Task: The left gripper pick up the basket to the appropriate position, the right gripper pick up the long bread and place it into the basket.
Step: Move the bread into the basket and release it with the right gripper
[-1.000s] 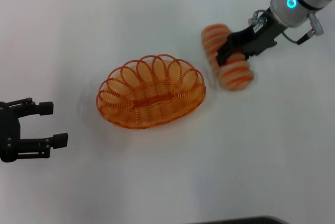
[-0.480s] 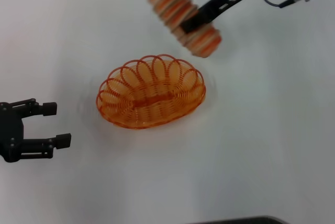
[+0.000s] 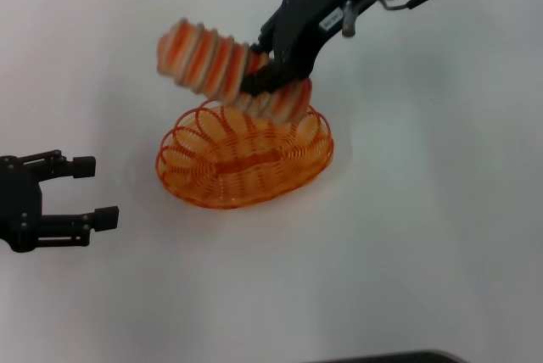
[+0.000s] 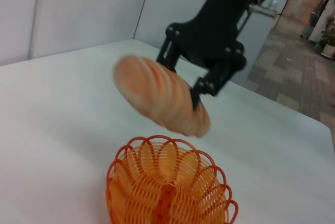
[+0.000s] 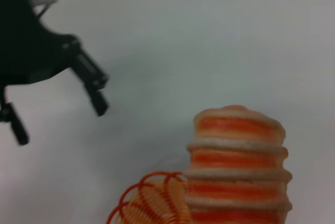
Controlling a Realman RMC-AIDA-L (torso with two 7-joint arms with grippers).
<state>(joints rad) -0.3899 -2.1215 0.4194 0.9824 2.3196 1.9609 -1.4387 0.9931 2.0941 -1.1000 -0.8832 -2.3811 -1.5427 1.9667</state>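
The orange wire basket (image 3: pixel 244 156) rests on the white table in the middle of the head view; it also shows in the left wrist view (image 4: pixel 167 190) and at the edge of the right wrist view (image 5: pixel 152 205). My right gripper (image 3: pixel 270 73) is shut on the long bread (image 3: pixel 225 70), a cream loaf with orange stripes, and holds it tilted in the air over the basket's far rim. The bread also shows in the left wrist view (image 4: pixel 159 96) and the right wrist view (image 5: pixel 238 166). My left gripper (image 3: pixel 89 189) is open and empty, to the left of the basket and apart from it.
The white table (image 3: pixel 407 236) surrounds the basket. A dark edge (image 3: pixel 390 356) shows at the near side of the head view. In the left wrist view a corridor floor (image 4: pixel 309 77) lies beyond the table.
My right gripper has lifted the long bread from the table at the right and carried it left, to above the basket's far rim. The left gripper has barely moved.
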